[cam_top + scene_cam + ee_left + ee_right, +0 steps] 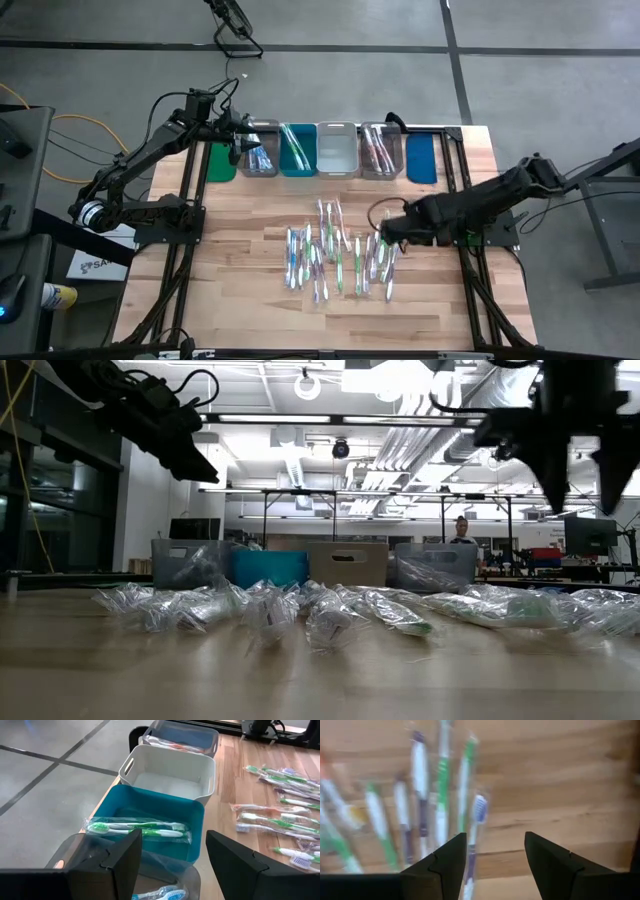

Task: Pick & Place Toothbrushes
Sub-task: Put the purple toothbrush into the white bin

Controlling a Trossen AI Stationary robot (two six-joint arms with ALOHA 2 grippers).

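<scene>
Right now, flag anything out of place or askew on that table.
Nothing looks damaged or spilled. The wrapped toothbrushes lie loose at mixed angles on the table, as unsorted stock would. The teal bin holds two green ones propped at a slant; the white bin is empty.

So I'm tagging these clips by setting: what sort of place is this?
Probably a robotics lab or workshop in an industrial hall. The low view shows exposed ceiling ducts and strip lights and workbenches with monitors; the high view shows a wooden worktable on a bare concrete floor.
</scene>
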